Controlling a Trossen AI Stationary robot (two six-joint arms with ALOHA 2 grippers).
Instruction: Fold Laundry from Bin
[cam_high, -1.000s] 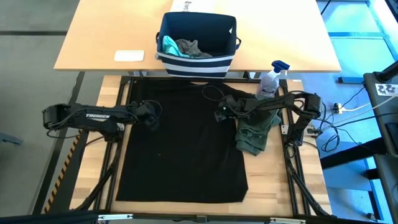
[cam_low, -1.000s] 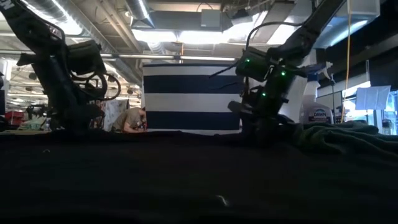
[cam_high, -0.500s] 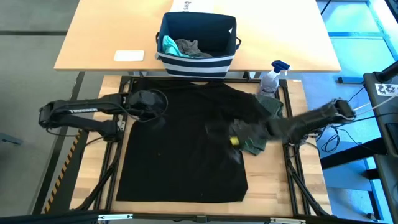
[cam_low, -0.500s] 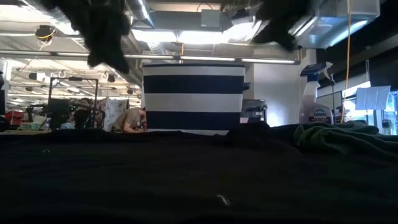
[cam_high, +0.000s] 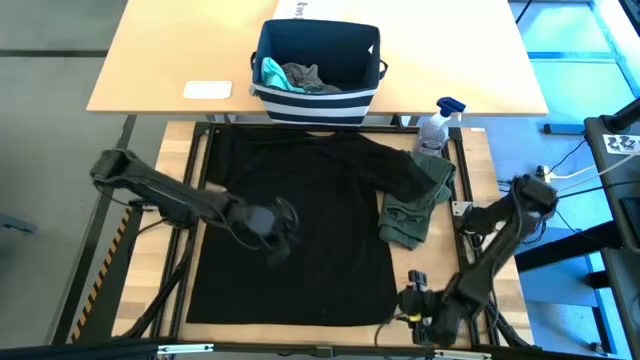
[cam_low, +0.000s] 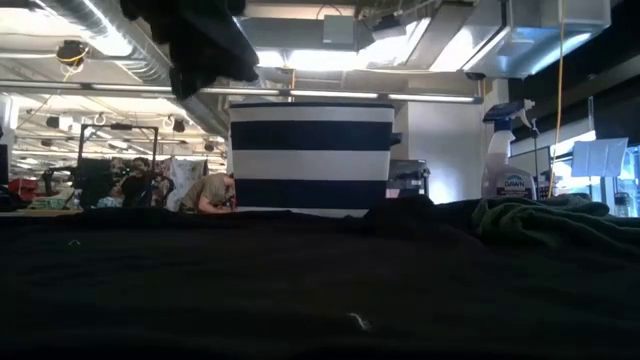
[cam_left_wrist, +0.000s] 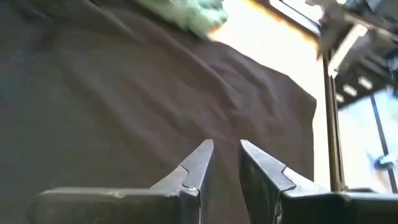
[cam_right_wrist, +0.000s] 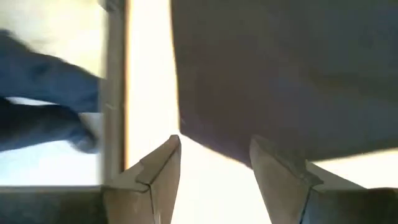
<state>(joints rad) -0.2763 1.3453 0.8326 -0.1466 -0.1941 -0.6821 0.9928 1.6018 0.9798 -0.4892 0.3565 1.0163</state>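
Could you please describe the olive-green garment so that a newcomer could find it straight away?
Start at the big black T-shirt spread over the work table. At its right edge, just below the spray bottle, lies the olive-green garment, crumpled in a heap. It is the only green cloth outside the navy striped bin.

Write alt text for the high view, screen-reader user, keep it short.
A large black T-shirt lies spread flat on the work table, an olive-green piece crumpled at its right edge. The left gripper hovers over the shirt's middle; the right gripper is at its near right corner, jaws open. Behind, a navy striped bin holds teal and grey garments beside a spray bottle.
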